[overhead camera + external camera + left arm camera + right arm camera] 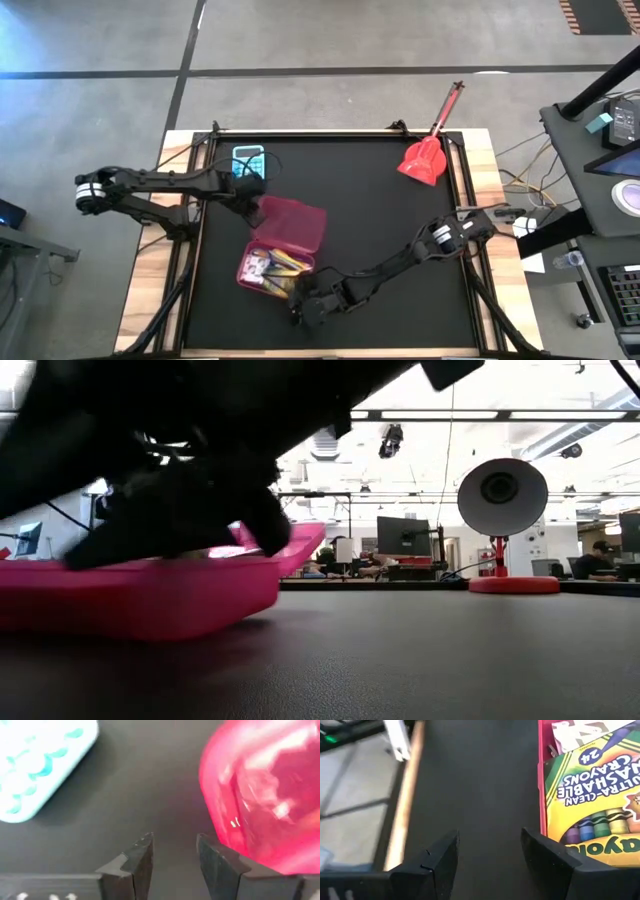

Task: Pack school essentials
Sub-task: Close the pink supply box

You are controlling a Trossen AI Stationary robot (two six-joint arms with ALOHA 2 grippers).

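An open pink pencil case (283,246) lies mid-table, its lid (297,225) folded back toward the far side. Its tray (268,268) holds a yellow-green crayon box (592,795), paper and small stationery. My left gripper (175,857) is open, low over the mat at the lid's far-left corner (260,795). My right gripper (490,850) is open at the tray's near end, one finger over the tray's rim (540,785) and the other over bare mat. Scissors, pencils and the eraser cannot be made out. My left gripper has one finger (220,865) close beside the lid's rounded corner; whether it touches cannot be told. My right gripper has one finger (550,860) over the near end of the crayon box; whether it touches cannot be told.
A light-blue calculator (248,160) lies on the mat at the far left, just beyond my left gripper. The red desk lamp stands at the far right corner. Black mat (380,220) spreads between the case and the lamp.
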